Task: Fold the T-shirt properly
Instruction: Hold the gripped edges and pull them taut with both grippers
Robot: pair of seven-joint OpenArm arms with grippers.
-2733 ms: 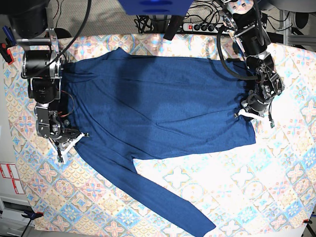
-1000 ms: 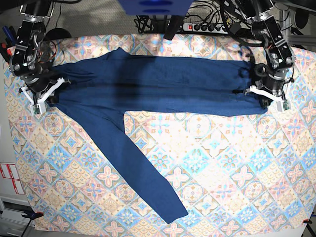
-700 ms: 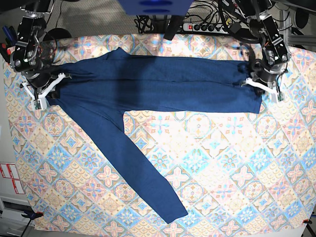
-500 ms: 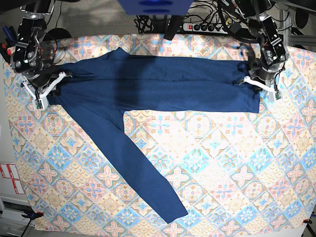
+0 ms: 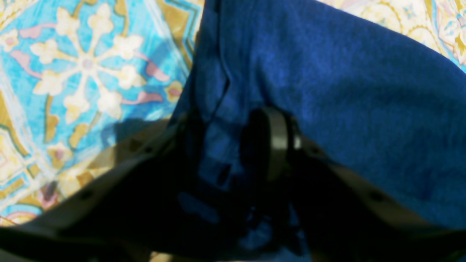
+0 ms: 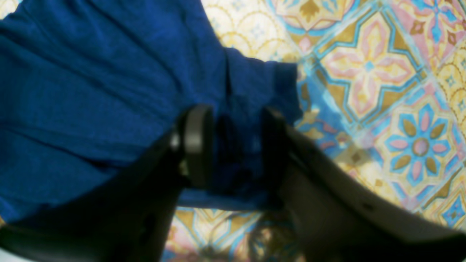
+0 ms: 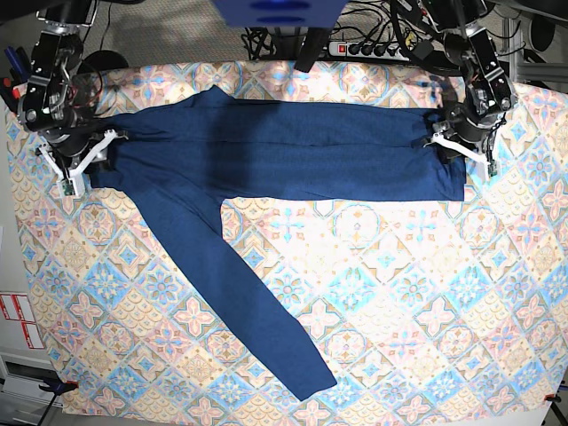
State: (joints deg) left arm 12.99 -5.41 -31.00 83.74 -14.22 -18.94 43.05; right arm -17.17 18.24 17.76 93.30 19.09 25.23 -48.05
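The dark navy T-shirt (image 7: 284,155) lies folded lengthwise into a long band across the far part of the table. One long sleeve (image 7: 240,302) runs diagonally toward the near edge. My left gripper (image 7: 460,146) sits at the band's right end. In the left wrist view this left gripper (image 5: 229,145) has its jaws parted, with loose navy fabric (image 5: 346,91) lying between them. My right gripper (image 7: 80,164) is at the band's left end. In the right wrist view the right gripper (image 6: 235,142) is also open, straddling a corner of the fabric (image 6: 109,91).
A patterned tile-print cloth (image 7: 399,311) covers the table. A power strip with cables (image 7: 364,46) lies beyond the far edge, beside a blue object (image 7: 275,11). Red-and-white labels (image 7: 18,319) are off the table's left side.
Both grippers were shut on the shirt's ends and have now parted their jaws. Before that, the spread shirt was folded into the band. The left gripper has shifted slightly toward the far edge.
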